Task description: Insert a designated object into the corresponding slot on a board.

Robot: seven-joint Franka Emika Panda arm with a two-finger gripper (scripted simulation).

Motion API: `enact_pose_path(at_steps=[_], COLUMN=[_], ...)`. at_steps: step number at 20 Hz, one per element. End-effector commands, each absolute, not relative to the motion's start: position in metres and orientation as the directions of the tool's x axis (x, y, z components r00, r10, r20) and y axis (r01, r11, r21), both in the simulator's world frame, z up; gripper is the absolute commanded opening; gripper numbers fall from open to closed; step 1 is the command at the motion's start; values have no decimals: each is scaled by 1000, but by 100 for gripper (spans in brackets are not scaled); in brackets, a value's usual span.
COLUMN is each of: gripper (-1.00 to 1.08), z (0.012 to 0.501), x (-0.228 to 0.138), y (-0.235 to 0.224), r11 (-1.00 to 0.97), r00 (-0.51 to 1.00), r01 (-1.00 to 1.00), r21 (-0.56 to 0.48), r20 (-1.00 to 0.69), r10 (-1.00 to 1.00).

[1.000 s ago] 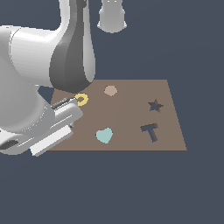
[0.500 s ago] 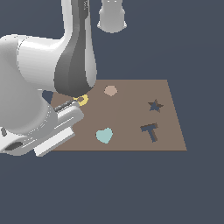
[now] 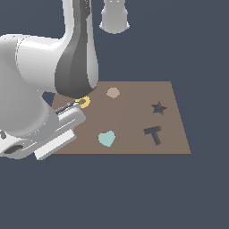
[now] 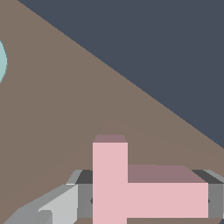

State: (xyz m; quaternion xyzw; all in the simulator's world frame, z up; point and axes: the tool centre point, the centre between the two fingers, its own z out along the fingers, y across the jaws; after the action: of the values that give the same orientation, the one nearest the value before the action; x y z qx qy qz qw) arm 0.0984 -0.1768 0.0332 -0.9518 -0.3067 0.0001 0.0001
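Note:
In the wrist view my gripper (image 4: 148, 200) is shut on the light-pink T-shaped block (image 4: 131, 188), with grey fingers (image 4: 83, 199) against its two ends, just over the brown board (image 4: 65, 109). In the exterior view the gripper hand (image 3: 67, 117) is at the board's (image 3: 134, 120) left edge, close to the yellow ring (image 3: 83, 102); the arm hides the pink T there. The dark T-shaped slot (image 3: 153, 134) lies on the board's right part, well away from the gripper.
A teal heart (image 3: 106, 138) lies on the board's near side and shows at the wrist view's edge (image 4: 1, 61). A dark star-shaped cutout (image 3: 157, 107) is beside the T slot. A pale hexagon (image 3: 113, 92) lies near the far edge. The bulky arm (image 3: 27, 103) covers the board's left corner.
The arm's upper link has swung a little toward the exterior view's right, covering more of the yellow ring. The shapes on the board have not moved.

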Motion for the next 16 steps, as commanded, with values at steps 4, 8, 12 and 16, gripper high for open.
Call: enact_pose_path(at_steps=[4, 8, 12, 16], gripper=[-100, -100, -100, -100], z=[33, 33, 34, 35], x=[100, 106, 117, 130], y=[-175, -165, -145, -116], r11=[-806, -781, -728, -644], r00=[806, 781, 728, 644], r01=[592, 625, 685, 765], r21=[0, 0, 0, 0], r20=[0, 0, 0, 0], r10=[592, 625, 685, 765])
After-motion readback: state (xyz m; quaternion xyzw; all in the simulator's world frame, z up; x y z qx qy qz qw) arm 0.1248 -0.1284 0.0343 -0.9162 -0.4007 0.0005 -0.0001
